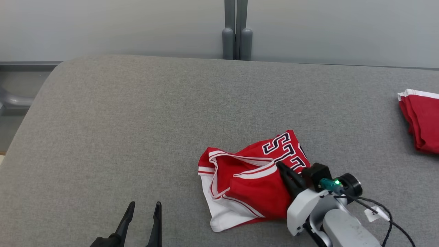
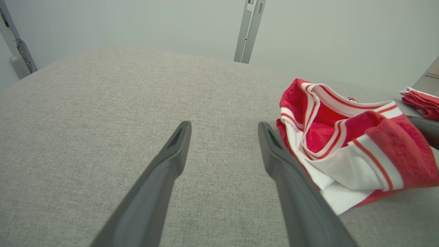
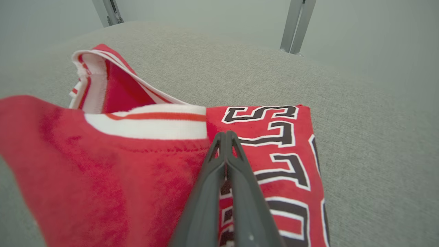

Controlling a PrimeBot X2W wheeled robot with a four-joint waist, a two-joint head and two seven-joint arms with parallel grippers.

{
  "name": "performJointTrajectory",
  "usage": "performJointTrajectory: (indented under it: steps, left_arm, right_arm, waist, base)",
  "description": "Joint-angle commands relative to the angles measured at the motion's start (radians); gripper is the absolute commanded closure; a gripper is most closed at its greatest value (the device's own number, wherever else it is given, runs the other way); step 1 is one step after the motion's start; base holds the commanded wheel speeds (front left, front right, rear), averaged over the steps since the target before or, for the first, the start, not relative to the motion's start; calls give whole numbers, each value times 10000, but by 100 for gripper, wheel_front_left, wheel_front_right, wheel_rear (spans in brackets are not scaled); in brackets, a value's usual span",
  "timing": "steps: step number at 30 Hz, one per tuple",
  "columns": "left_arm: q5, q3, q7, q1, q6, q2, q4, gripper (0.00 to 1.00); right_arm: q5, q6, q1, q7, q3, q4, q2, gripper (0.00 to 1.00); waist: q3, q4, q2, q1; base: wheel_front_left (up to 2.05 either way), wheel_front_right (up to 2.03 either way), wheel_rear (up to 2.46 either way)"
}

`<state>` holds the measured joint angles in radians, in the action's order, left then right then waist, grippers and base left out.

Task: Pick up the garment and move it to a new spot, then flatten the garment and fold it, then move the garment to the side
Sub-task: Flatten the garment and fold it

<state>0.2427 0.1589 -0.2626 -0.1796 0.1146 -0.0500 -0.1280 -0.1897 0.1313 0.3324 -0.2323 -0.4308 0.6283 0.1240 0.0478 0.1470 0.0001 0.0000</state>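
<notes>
The garment [image 1: 253,181] is a red jersey with white trim and dark lettering, lying crumpled on the grey padded table [image 1: 137,120], right of centre near the front. My right gripper [image 1: 279,165] reaches in from the lower right and is shut on the garment beside a white-trimmed edge. In the right wrist view its closed fingertips [image 3: 226,134] meet where a raised red fold [image 3: 103,171] ends, above the lettering. My left gripper [image 1: 144,206] stands open at the lower left, apart from the cloth. In the left wrist view the garment [image 2: 343,137] lies just right of that open gripper [image 2: 224,127].
A second red cloth [image 1: 422,120], folded, lies at the table's far right edge; it also appears in the left wrist view [image 2: 420,101]. Grey posts [image 1: 236,34] stand behind the table against a pale wall. The table's rounded left edge [image 1: 20,130] drops to the floor.
</notes>
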Motion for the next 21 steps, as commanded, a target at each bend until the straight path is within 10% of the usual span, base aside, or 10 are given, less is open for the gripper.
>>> performJointTrajectory:
  steps: [1, 21]
  left_arm:
    - [29, -32, -27, 155, -37, -21, 1, 0]
    - [-83, 92, -27, -114, -54, -21, -94, 0]
  right_arm:
    - [-102, -11, 92, -109, -274, 173, -78, 100]
    - [-1363, -11, 232, -333, -2872, 968, -703, 100]
  waist:
    - [88, 147, -1, 0]
    - [-262, 481, -1, 0]
  base:
    - [0, 0, 0]
    - [0, 0, 0]
